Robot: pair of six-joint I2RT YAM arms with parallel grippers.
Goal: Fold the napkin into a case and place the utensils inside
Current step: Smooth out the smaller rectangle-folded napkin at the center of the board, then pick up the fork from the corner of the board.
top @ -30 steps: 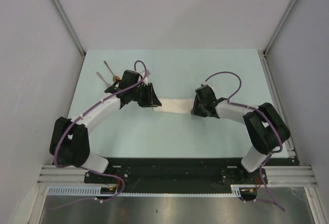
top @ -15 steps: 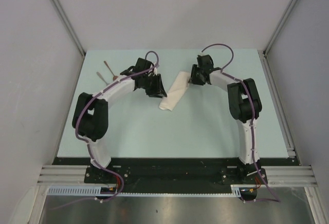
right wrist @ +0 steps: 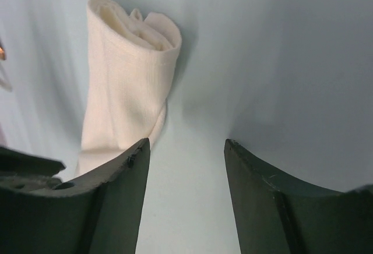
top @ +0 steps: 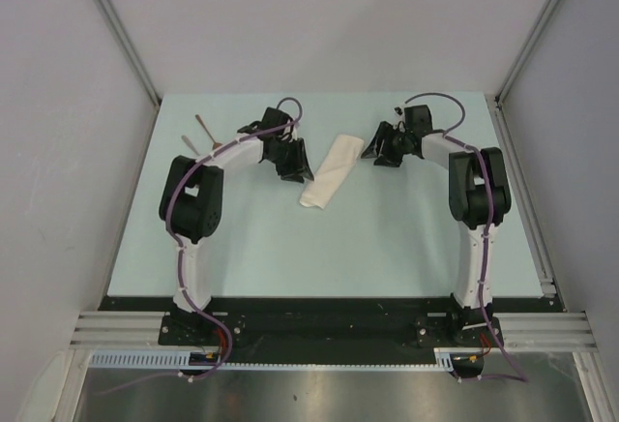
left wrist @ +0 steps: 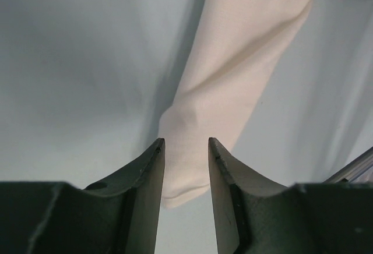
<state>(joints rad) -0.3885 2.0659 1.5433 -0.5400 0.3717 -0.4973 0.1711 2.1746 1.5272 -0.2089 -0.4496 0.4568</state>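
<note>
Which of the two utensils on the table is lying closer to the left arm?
The spoon: its near end runs right up to the left arm, while the fork lies apart on the spoon's outer side.

The right gripper [right wrist: 186,144] fills the bottom of the frame with its two dark, curved plastic fingers [right wrist: 116,207]. They stand well apart, with only the pale blue-green table surface [right wrist: 262,62] showing in the gap between them. Ahead of the gripper and off to the left of its left finger lies the cream-white cloth case [right wrist: 128,85], a narrow, long pouch running away from the tool. Its far end shows loose folded layers at an open mouth. Its near end passes out of sight behind the left finger's tip; whether it touches the finger cannot be told.
</note>
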